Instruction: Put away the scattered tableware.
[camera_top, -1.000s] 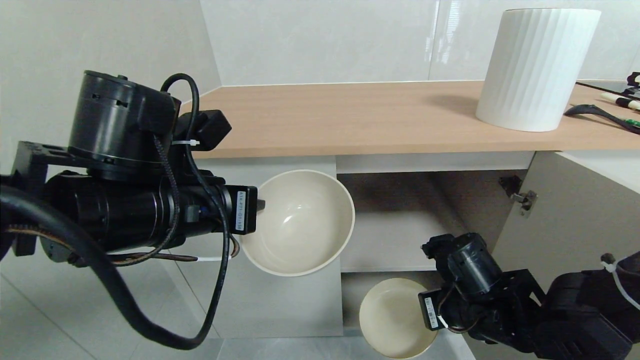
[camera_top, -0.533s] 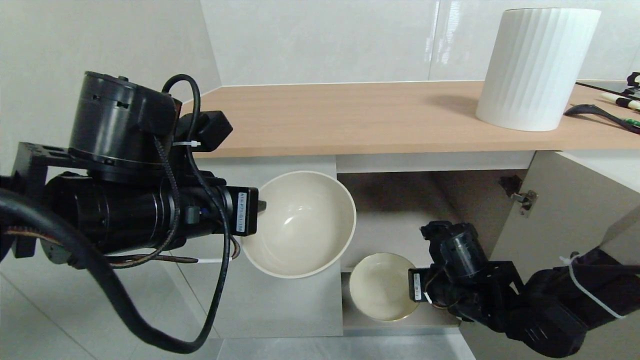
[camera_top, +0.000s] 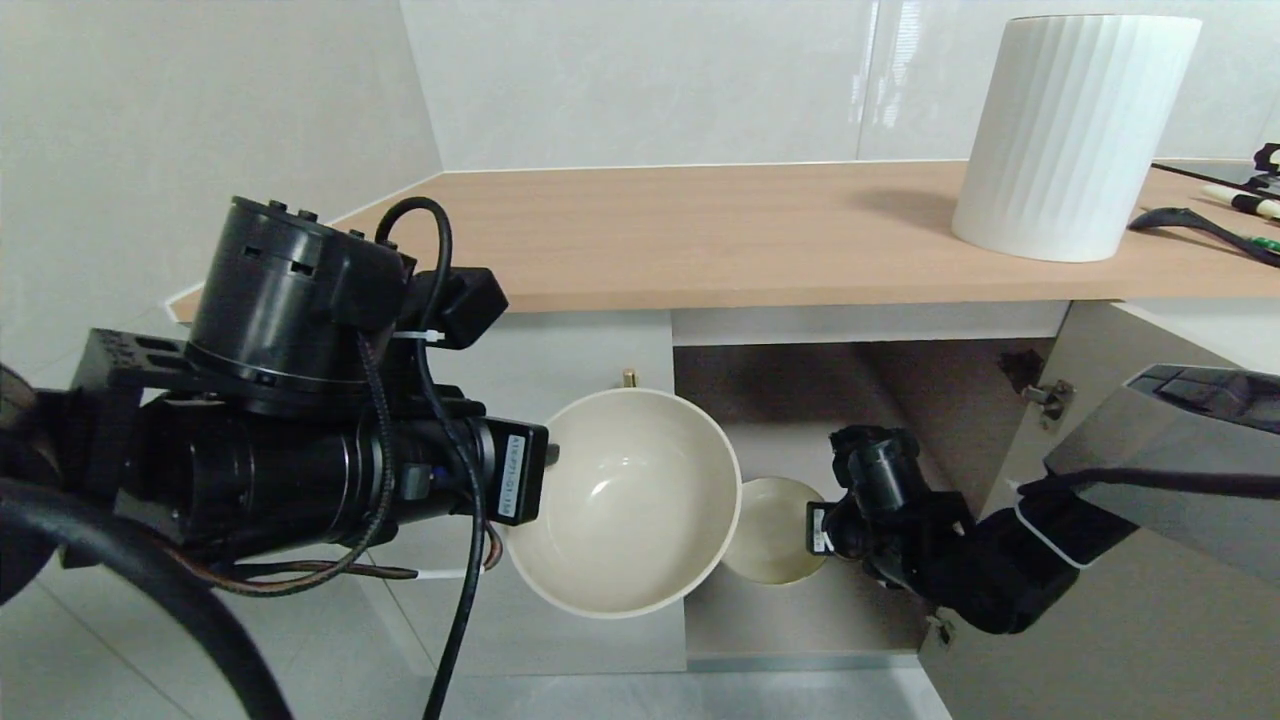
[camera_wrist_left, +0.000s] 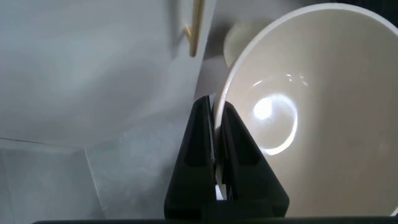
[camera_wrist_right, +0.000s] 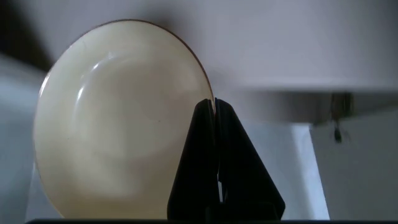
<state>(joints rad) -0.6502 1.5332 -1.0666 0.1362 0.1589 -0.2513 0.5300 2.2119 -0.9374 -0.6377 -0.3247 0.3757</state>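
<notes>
Right gripper (camera_top: 815, 530) sat inside the open cabinet (camera_top: 780, 430), fingers clamped on the rim of the small dish (camera_top: 768, 532), which hung open side up at the front edge of the cabinet's shelf. Left gripper (camera_top: 552, 470) pinched the rim of the big bowl (camera_top: 630, 505), held out in front of the closed door (camera_top: 600, 350), just beside the opening. The right arm was the nearer one: the floor lay below its dish, and lowering it flat looked like the next call
</notes>
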